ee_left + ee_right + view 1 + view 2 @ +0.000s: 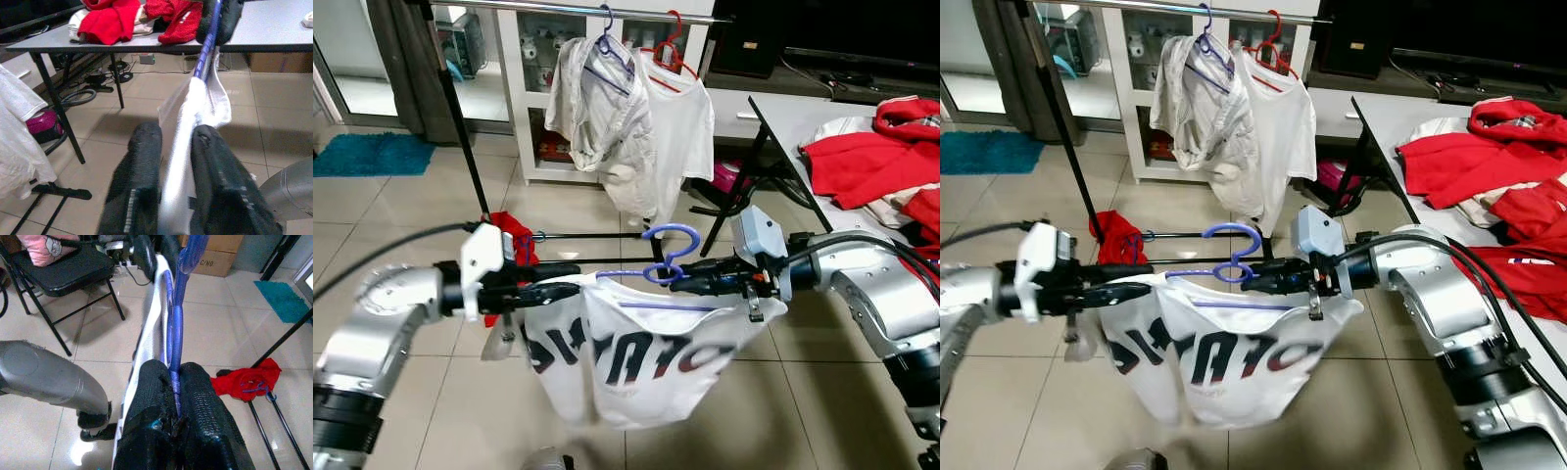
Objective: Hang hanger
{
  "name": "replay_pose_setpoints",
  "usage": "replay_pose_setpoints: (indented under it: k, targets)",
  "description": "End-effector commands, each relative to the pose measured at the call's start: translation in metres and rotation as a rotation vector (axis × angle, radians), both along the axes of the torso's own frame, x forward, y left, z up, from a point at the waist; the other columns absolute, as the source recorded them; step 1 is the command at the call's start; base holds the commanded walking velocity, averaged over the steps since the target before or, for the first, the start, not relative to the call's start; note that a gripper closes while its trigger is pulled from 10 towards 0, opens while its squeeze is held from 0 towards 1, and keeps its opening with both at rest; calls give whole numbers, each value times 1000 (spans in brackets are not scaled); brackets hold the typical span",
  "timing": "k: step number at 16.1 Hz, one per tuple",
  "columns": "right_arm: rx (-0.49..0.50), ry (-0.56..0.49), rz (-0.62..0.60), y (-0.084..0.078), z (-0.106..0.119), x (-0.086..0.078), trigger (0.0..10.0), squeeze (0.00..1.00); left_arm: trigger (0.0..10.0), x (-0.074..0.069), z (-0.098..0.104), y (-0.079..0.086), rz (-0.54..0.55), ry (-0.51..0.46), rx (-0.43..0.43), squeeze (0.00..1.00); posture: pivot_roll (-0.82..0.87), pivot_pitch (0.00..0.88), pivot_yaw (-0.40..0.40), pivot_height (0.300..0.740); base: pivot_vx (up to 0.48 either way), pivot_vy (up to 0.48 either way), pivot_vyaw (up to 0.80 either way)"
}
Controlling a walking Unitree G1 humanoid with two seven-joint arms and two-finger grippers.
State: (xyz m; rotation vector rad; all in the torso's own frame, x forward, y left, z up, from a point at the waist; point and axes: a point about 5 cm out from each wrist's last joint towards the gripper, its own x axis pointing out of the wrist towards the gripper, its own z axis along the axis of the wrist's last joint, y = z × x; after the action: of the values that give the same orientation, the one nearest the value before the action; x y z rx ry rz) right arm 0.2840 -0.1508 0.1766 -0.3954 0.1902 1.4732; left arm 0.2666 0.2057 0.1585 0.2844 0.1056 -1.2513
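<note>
Right gripper [677, 277] grips my purple hanger [658, 262] at its neck, below the hook; left gripper [570, 271] pinches the white shirt [626, 357] shoulder. Hanger hangs between both, well short of the rack rail [607, 12].

Left wrist: fingers [139, 166] clamp cloth.

Right wrist: fingers [200, 401] squeeze the hanger wire. Risk: shirt slipping off mid-lift.

I count three hangers: two on the rail [607, 9], purple [609, 44] and red [674, 47], and one blue hanger [664, 262]. Three white shirts, one per hanger.
</note>
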Motion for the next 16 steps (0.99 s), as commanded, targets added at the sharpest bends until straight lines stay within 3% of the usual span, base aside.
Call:
replay_pose_setpoints:
  k: [1, 6, 8, 9, 10, 11, 12, 13, 15, 16]
  targets:
    - [2, -10, -18, -8, 6, 0, 0, 0, 10000, 2, 8, 5, 4, -10, -2, 1000, -38, 0, -37, 740, 0, 0, 0]
    - [-38, 14, -46, -21, 0, -2, 0, 0, 10000, -2, 15, 25, 53, -2, 24, 1000, -41, 0, -61, 740, 0, 0, 0]
    - [-36, 24, -57, -23, 1, -3, 0, 0, 10000, 2, 16, 37, 132, -46, 42, 1000, -34, 0, -78, 740, 0, 0, 0]
    - [6, 40, -153, -27, -2, -1, 0, 0, 10000, 7, 19, 45, 306, -117, 0, 0, -41, 0, -74, 740, 0, 0, 0]
    - [22, 40, -190, -27, -3, -1, 0, 0, 10000, 8, 19, 46, 348, -122, -26, 0, -41, 0, -74, 740, 0, 0, 0]
    - [73, 50, -329, -27, -8, 1, 0, 0, 10000, 6, 13, 42, 449, -54, -79, 0, -51, 0, -61, 740, 0, 0, 0]
    - [97, 64, -397, -28, -11, 1, 0, 0, 10000, 4, 10, 38, 475, -42, -95, 0, -52, 0, -61, 740, 0, 0, 0]
    - [155, 104, -559, -27, -22, 0, 0, 0, 10000, -1, 3, 24, 533, -32, -157, 0, -57, 0, -54, 740, 0, 0, 0]
    - [209, 145, -716, -20, -33, 0, 0, 0, 10000, -5, -9, 14, 587, -31, -154, 0, -61, 8, -49, 740, 0, 0, 0]
    - [246, 166, -867, -11, -44, 1, 353, 0, 10000, -8, -23, 7, 659, -23, -106, 0, -61, 25, -48, 740, 0, 0, 0]
